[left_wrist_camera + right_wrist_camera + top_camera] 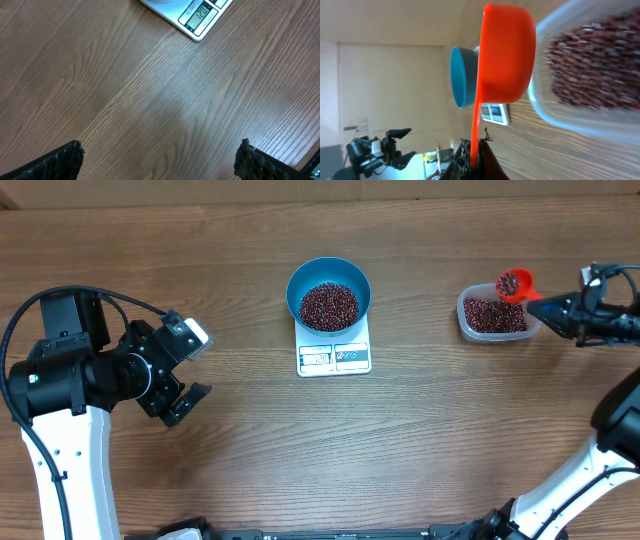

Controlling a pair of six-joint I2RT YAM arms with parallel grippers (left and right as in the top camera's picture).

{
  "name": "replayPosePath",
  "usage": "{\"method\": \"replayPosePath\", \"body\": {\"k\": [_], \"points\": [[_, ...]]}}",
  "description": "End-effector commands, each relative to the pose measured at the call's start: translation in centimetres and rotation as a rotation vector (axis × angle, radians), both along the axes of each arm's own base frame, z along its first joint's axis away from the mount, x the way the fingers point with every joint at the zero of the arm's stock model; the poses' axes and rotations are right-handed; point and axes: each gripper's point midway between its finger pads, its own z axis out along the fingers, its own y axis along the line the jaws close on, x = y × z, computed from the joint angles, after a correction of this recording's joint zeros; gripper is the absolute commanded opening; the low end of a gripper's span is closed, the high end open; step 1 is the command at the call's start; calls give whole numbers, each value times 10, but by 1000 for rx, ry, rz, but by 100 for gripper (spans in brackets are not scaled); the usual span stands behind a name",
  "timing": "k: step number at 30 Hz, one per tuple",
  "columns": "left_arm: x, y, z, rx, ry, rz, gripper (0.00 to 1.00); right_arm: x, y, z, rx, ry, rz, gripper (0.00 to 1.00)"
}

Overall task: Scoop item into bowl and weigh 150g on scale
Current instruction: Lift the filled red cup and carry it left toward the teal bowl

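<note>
The blue bowl (296,285) stands on the white scale (334,358) at the table's middle, with a heap of dark red beans (329,305) in it. The right gripper (555,308) is shut on the handle of a red scoop (514,284), which holds beans above the right part of a clear tub (464,320). In the right wrist view the scoop (505,55) shows side-on, its handle clamped in the gripper (475,150), with the bowl (462,75) and scale (495,112) behind. The left gripper (192,365) hangs open over bare wood, nothing between its fingers (65,160).
The clear tub holds more beans (494,316) at the right and appears blurred in the right wrist view (590,70). The scale's display corner (200,15) shows at the top of the left wrist view. The table is brown wood.
</note>
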Motion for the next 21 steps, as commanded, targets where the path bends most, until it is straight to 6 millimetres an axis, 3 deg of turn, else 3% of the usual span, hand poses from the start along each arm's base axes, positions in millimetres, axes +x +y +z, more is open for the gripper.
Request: {"method": "replayPosePath", "body": {"k": [1, 7, 14, 21], "points": [[0, 1, 0, 19, -8, -27, 100, 14, 29, 15, 81, -58, 25, 4], [0, 1, 0, 19, -8, -27, 100, 24, 78, 31, 163, -94, 101, 4], [0, 1, 0, 19, -8, -27, 100, 26, 150, 75, 315, -181, 198, 4], [0, 1, 0, 19, -8, -27, 100, 12, 201, 80, 322, -180, 326, 4]]}}
